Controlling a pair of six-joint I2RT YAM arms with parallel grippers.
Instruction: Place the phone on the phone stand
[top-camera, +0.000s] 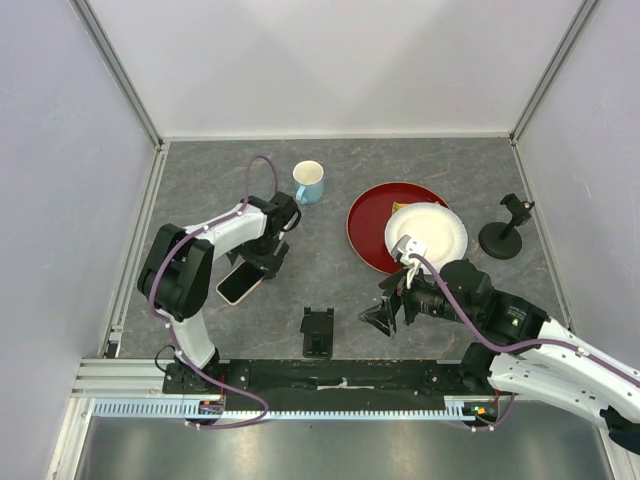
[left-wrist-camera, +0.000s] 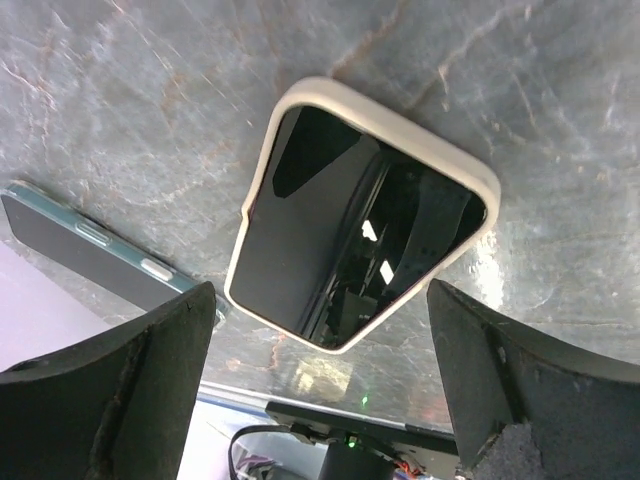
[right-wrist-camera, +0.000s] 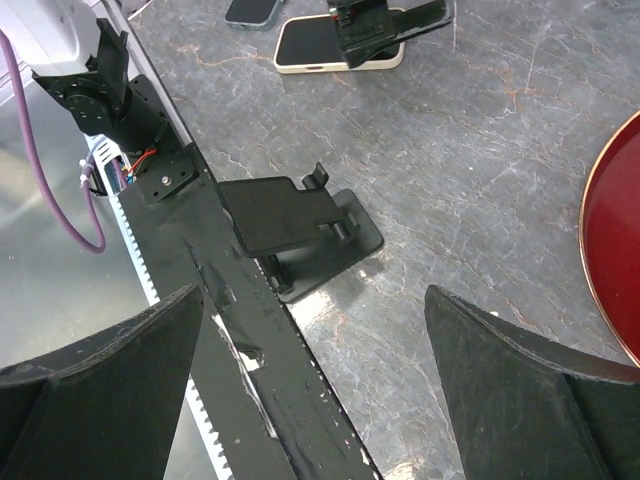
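Note:
The phone (top-camera: 240, 285), dark screen up in a cream case, lies flat on the grey table at the left. My left gripper (top-camera: 266, 262) hovers just above its far end, open. In the left wrist view the phone (left-wrist-camera: 355, 240) lies on the table beyond the spread fingers (left-wrist-camera: 110, 390), with nothing between them. The phone stand (top-camera: 317, 332), a low black folding wedge, sits near the front edge at the centre. My right gripper (top-camera: 385, 315) hangs open just right of it. The right wrist view shows the phone stand (right-wrist-camera: 300, 225) ahead of that gripper (right-wrist-camera: 320, 400), and the phone (right-wrist-camera: 330, 50) farther off.
A second dark device with a teal edge (left-wrist-camera: 85, 250) lies beside the phone. A blue and white mug (top-camera: 308, 182) stands at the back. A red plate (top-camera: 365, 230) carries a white plate (top-camera: 440, 230). A black pole stand (top-camera: 505, 235) is at right. A black rail (right-wrist-camera: 250, 370) edges the table front.

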